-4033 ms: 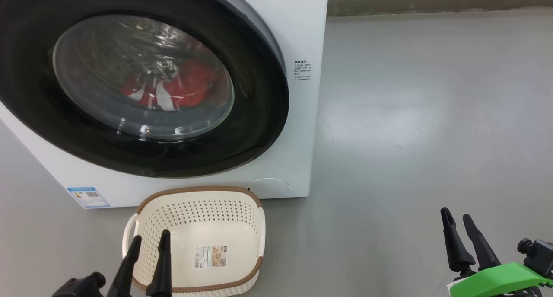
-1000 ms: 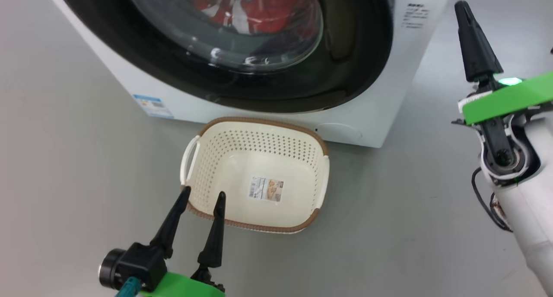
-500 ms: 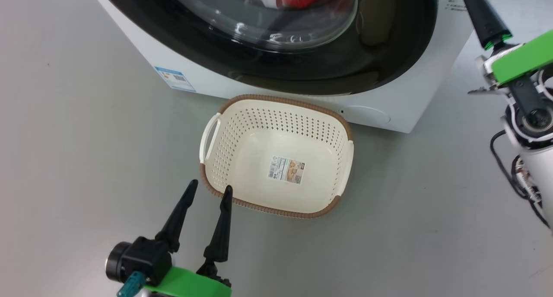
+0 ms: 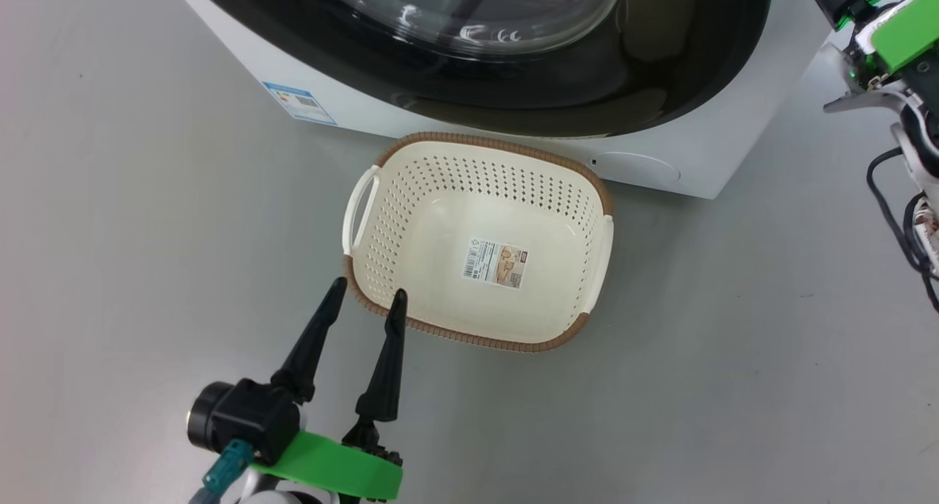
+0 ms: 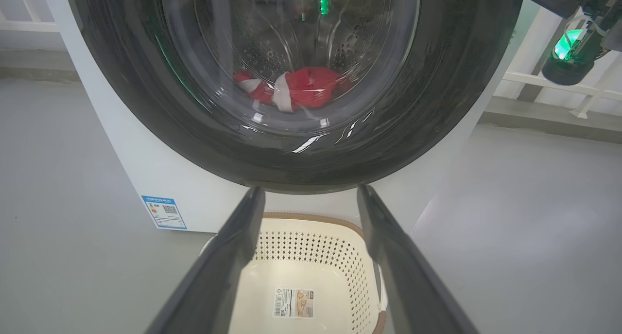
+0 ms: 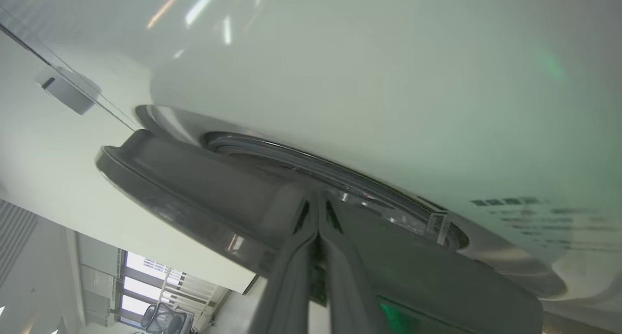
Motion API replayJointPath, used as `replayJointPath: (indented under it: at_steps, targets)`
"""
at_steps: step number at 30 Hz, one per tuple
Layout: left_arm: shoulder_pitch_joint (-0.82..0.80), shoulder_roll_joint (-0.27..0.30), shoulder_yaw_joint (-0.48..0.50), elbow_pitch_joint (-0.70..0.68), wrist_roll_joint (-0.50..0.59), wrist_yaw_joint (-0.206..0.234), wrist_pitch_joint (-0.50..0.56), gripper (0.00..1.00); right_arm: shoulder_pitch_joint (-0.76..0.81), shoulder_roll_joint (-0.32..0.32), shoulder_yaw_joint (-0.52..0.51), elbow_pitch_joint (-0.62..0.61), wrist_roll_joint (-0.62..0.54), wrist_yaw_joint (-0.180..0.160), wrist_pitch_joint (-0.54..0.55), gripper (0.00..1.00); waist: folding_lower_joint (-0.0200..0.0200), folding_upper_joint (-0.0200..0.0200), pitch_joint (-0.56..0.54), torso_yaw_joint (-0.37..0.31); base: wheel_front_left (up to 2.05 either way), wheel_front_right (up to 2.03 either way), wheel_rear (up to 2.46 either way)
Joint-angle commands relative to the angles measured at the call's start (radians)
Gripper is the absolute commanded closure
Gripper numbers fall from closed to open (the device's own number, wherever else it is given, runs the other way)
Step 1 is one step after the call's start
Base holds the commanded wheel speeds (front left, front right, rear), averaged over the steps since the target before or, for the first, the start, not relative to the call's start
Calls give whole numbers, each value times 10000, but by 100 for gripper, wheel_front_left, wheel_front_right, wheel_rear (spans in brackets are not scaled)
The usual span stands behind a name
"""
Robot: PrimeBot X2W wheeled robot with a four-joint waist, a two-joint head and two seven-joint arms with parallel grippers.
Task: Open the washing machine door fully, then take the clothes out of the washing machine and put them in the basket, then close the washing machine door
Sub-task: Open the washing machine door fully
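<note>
Mostly unreadable — blue label [image 4: 299, 103] on washing machine [image 4: 711, 152], barcode sticker [image 4: 495, 263] in basket [image 4: 477, 143]

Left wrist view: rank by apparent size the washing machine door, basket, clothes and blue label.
1. washing machine door
2. basket, nearer the camera and partly cut off
3. clothes
4. blue label

The floor [image 4: 147, 196] is smooth and grey and a little shiny. The big white washing machine [image 4: 704, 152] stands on it, and a small blue sticker [image 4: 299, 102] sits low on its front, close to the floor. The little cream basket [image 4: 389, 225] with the brown rim sits on the floor right in front of the machine, just beside it, open side up, with lots of tiny holes in its walls.
</note>
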Motion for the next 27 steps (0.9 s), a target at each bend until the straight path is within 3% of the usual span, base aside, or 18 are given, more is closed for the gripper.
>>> replayJointPath:
  at_steps: [1, 11, 27]
  targets:
    - [-155, 99, 235, -258, -68, 20, -120, 0, -178, 97, 43, -124, 95, -6, 237, 100, 0, -1, 48, 37, 0, 0, 0]
    - [-205, 99, 156, -223, -158, 41, -120, 0, -551, 175, 165, 512, 315, -6, 1424, 100, 0, -1, 78, 85, 0, 0, 0]
    - [-58, 99, 327, -150, -22, 38, -120, 0, 421, 491, 478, 129, 500, -6, 2886, 100, 0, -1, -449, -220, 0, 0, 0]
